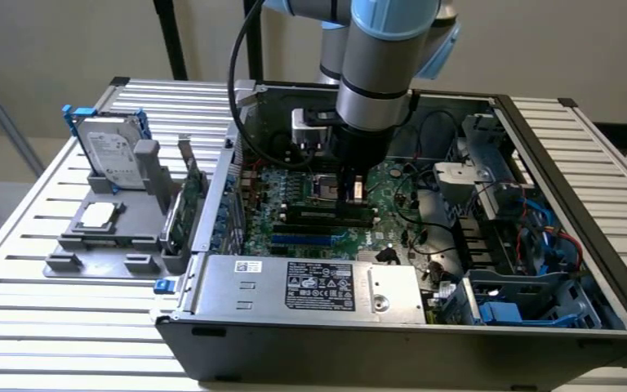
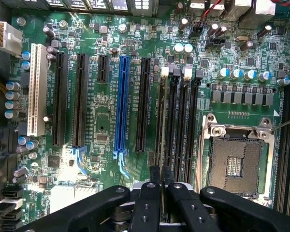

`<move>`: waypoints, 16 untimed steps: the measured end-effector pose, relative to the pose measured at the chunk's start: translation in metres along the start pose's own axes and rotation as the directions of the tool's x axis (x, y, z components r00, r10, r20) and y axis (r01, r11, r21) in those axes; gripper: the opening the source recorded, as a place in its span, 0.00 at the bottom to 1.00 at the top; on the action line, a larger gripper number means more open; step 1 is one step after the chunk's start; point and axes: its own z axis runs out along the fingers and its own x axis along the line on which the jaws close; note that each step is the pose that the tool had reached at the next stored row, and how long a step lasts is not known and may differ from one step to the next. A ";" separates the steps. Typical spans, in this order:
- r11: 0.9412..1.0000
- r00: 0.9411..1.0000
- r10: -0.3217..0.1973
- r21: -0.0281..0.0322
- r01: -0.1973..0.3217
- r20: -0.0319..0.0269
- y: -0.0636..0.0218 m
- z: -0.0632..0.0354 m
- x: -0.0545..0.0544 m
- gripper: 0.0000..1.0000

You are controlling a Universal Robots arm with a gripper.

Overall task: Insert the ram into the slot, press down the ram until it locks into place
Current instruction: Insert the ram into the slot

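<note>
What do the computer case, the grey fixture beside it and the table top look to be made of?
Computer case: sheet metal by the look, dark matte grey, with thin folded edges. Grey fixture: probably plastic, matte, with blocky moulded or printed shapes. Table top: likely aluminium, pale dull-shining slats with grooves between.

Soft even light, white glare patch on motherboard (image 2: 99,121), computer case (image 1: 401,351) interior shaded

The thin ram (image 2: 162,125), seen edge-on, stands upright along the black slot (image 2: 159,96), gripped by the hand (image 2: 161,175).
</note>
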 end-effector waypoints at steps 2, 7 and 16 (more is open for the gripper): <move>1.000 1.000 0.000 0.001 0.000 0.000 0.0000 0.0005 0.000 0.13; 1.000 1.000 0.000 0.002 0.000 0.000 0.0004 -0.0003 0.000 0.21; 1.000 1.000 0.000 0.002 0.000 0.000 0.0101 -0.0201 -0.001 0.21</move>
